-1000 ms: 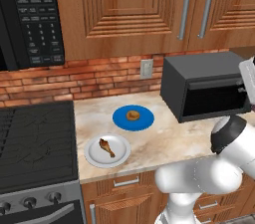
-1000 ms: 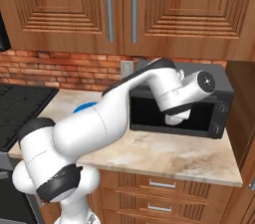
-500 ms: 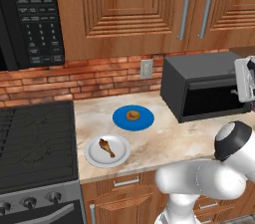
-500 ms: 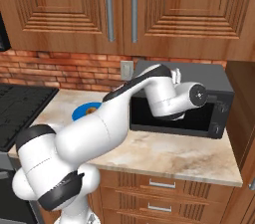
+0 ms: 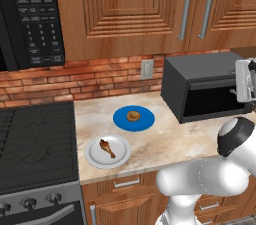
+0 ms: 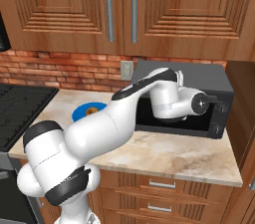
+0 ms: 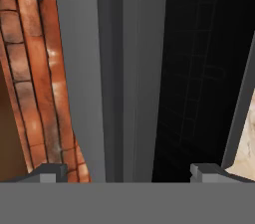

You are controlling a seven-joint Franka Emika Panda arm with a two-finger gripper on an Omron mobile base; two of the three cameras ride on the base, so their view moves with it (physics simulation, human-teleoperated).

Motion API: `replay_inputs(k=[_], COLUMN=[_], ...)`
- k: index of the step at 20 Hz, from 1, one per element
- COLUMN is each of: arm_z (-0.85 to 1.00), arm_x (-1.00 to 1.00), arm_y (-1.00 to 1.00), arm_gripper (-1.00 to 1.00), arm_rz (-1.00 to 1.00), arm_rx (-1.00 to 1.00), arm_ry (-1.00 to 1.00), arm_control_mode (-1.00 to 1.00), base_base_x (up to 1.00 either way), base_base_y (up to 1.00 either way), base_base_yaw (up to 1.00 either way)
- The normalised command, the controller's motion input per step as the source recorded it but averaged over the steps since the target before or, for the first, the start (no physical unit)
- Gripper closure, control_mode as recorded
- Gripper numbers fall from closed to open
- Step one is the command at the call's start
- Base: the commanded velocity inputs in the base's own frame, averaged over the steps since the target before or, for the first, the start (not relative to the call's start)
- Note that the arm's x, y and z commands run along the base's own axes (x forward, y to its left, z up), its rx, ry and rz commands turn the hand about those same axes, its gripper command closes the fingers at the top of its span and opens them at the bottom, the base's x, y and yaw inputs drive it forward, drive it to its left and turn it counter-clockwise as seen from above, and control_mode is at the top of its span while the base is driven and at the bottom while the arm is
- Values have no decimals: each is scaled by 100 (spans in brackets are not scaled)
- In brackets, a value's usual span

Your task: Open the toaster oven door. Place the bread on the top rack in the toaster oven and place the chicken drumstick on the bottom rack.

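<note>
Toaster oven (image 5: 202,86) sits at the right end of the desk (image 5: 165,141), its front looking dark and open, though the door itself I can't make out. Blue plate (image 5: 133,118) carries the bread (image 5: 133,115); white plate (image 5: 107,151) carries the chicken drumstick (image 5: 106,147). Neither is loaded yet. Gripper (image 7: 128,170) at the oven front, fingers (image 7: 49,172) spread wide, holding nothing. Likely both placements remain.

toaster oven (image 5: 200,89) right end in full view — door state unclear
</note>
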Motion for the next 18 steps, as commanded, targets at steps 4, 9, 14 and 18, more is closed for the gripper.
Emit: replay_inputs(k=[4,9,14,18], arm_z=[-18,-25,-17,-10], arm_x=[2,20,33,32], arm_y=[-26,-15,-5,-4], arm_gripper=[-100,-100,-100,-100], arm_rz=[0,1,0,0], arm_rx=[2,2,0,0], arm_ry=[-2,0,0,-3], arm_control_mode=[-100,-100,-100,-100], base_base_x=[0,0,0,0], base_base_y=[0,0,0,0], base_base_yaw=[0,0,0,0])
